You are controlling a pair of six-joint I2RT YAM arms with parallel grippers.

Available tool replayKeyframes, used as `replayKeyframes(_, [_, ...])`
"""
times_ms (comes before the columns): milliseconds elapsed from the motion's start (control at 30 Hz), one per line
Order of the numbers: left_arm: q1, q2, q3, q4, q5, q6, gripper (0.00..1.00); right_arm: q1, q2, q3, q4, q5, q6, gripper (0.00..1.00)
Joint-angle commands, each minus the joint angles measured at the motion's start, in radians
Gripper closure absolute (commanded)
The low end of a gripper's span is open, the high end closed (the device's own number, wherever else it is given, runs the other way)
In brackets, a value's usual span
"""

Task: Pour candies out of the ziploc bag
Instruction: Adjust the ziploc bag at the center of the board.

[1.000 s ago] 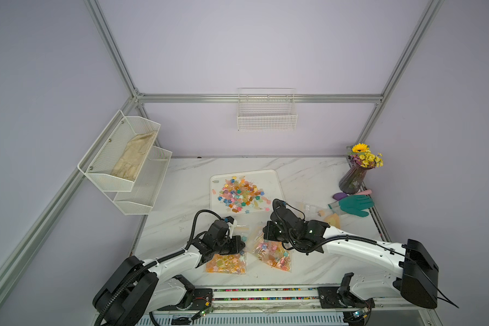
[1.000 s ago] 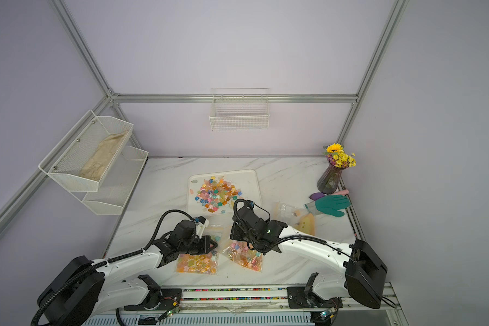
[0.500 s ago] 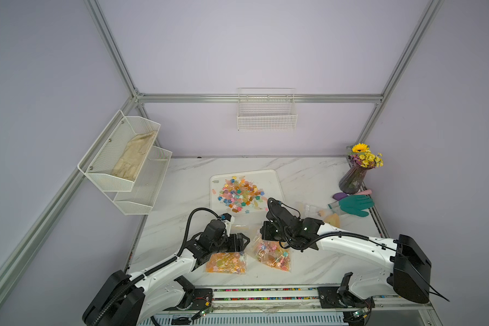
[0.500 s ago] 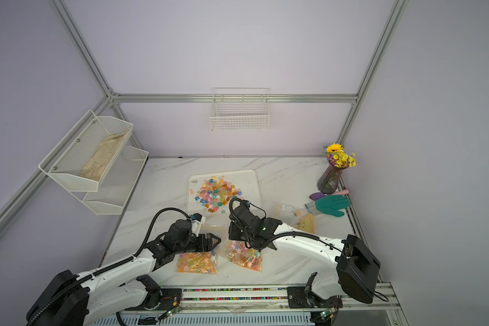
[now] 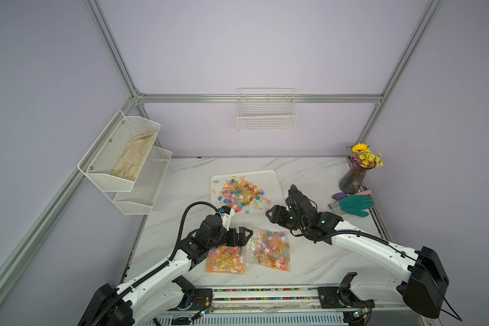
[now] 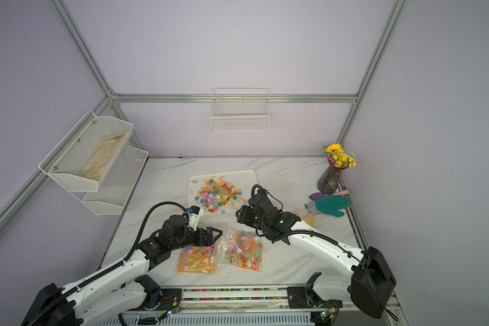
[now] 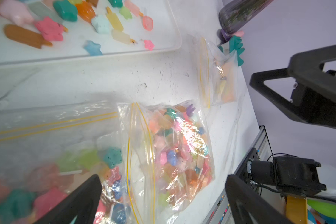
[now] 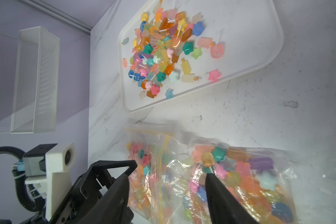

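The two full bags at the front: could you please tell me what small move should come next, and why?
Probably lower the left tool onto the zip edge of the right bag just ahead of it and close. It and the right tool stand open and empty; the left bag lies full too.

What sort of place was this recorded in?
Probably a robot lab cell: aluminium frame around plain walls, arms mounted on a rail, a vase and wire basket as props.
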State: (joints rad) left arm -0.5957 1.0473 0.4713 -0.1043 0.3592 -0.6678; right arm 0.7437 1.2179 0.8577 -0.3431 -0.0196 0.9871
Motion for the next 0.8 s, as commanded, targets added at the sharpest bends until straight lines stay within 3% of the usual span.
replayKeyframes(0, [0.001,0.077,0.099,0.033,0.136,0.026,0.03,-0.032,-0.043,-0.078,0.003,-0.018,0.065,0.33])
replayKeyframes(267, [-0.004,0.156,0.111,0.121,0.101,-0.004,0.1,-0.075,-0.115,-0.178,0.016,-0.038,0.099,0.33])
replayKeyframes(767, [-0.005,0.398,0.219,0.223,0.178,-0.075,0.19,-0.089,-0.143,-0.211,0.016,-0.026,0.095,0.33])
